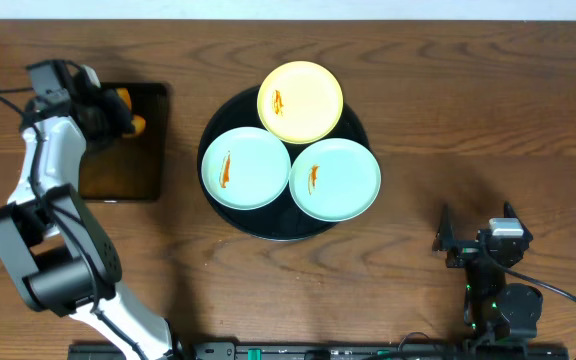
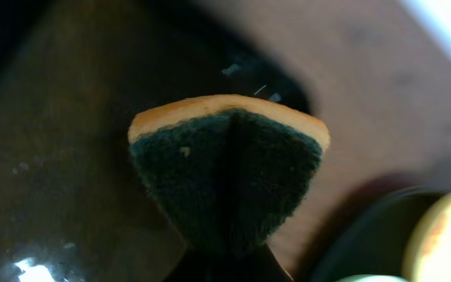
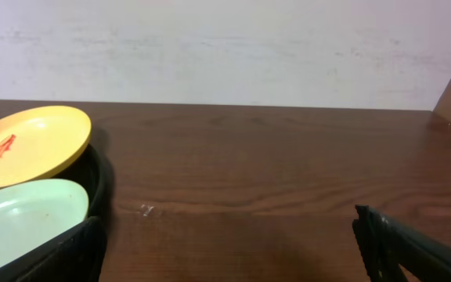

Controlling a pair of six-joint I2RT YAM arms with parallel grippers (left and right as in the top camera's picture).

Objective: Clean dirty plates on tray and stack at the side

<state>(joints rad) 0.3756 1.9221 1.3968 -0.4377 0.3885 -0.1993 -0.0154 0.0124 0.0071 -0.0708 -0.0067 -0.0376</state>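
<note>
plates sit three together in the tray, the big round black one at the middle of the table. the yellow plate lies at the tray's 12 o'clock and reaches out past its rim. one mint plate is at 8 o'clock and the other mint plate at 4 o'clock, their edges meeting near the tray's centre. the yellow plate's lower edge meets both; whether it rests on them i cannot tell. being round, they have no long axis, but each carries an orange-brown smear that does. on the yellow plate it runs about 12 to 6, toward that plate's 9 o'clock side. on both mint plates it leans slightly, about 1 to 7

left pincer is clenched on a sponge, which is pinched into a wedge. its dark green scouring face shows a crease running 12 to 6, and an orange foam edge runs along the top. it hangs above the rectangular black tray, at 9 to 10 o'clock of the round tray. the plates are well apart from it, off at its 3 to 4 o'clock in the overhead view

right pincer is released, its jaws spread wide with only bare wood between them. it sits at 4 to 5 o'clock of the round tray, facing 12, with the plates apart at its 10 o'clock
</note>
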